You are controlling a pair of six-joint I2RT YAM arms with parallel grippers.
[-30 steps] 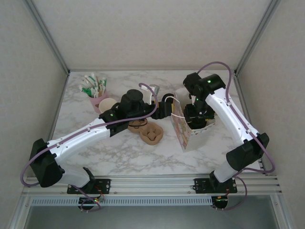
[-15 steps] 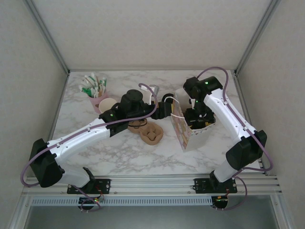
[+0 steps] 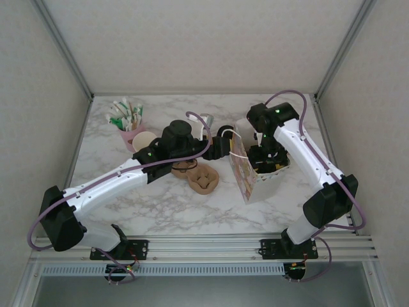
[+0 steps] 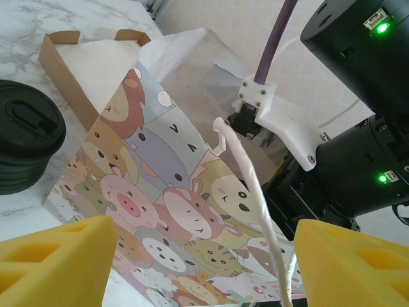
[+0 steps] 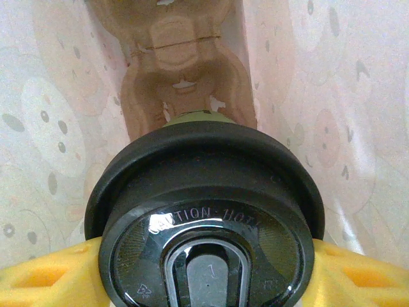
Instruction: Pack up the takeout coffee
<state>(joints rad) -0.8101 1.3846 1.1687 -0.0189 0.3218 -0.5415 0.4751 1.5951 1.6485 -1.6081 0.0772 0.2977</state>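
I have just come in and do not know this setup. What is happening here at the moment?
The right claw holds the takeout coffee inside the paper bag, above a cardboard cup carrier at the bottom. The left claw is open beside the bag, with the white string handle between its fingers.

Right arm, compared with one second back: upper joint housing has drifted slightly toward the near edge. Elbow block now sits a touch left and further from the near edge. Purple cable loop beside it is drawn in a little. Most of the shift fell in the first half-second, with barely any since. Right gripper (clamped around the takeout coffee) has moved a hair at the bag mouth, direction too small to call
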